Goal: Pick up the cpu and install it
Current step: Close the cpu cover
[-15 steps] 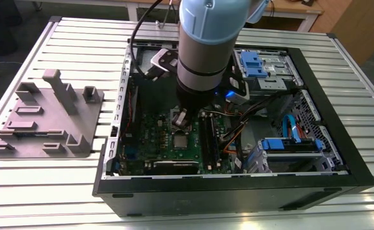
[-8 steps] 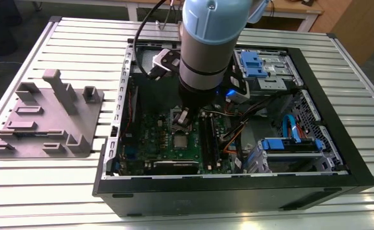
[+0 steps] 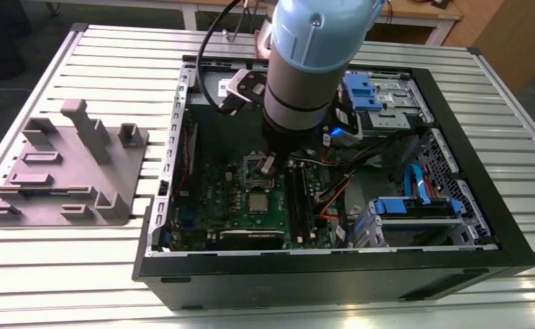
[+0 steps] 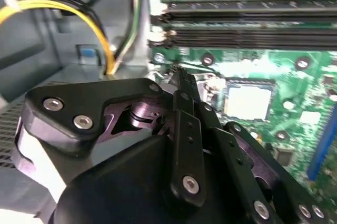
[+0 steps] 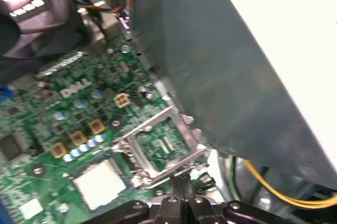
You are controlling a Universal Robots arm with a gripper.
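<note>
Gripper (image 5: 181, 184) over the open computer case (image 3: 487, 226).
Fingers pinched together, holding nothing (chip (image 5: 99, 183) sits in its socket, just beside).

One open computer case (image 3: 487, 240), one motherboard (image 3: 231, 199), one cpu (image 3: 259, 201), one grey fixture block (image 3: 66, 171), one robot arm (image 3: 308, 62).

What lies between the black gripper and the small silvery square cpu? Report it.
First wrist view: the open metal socket frame has its corner between the gripper and the cpu.
</note>
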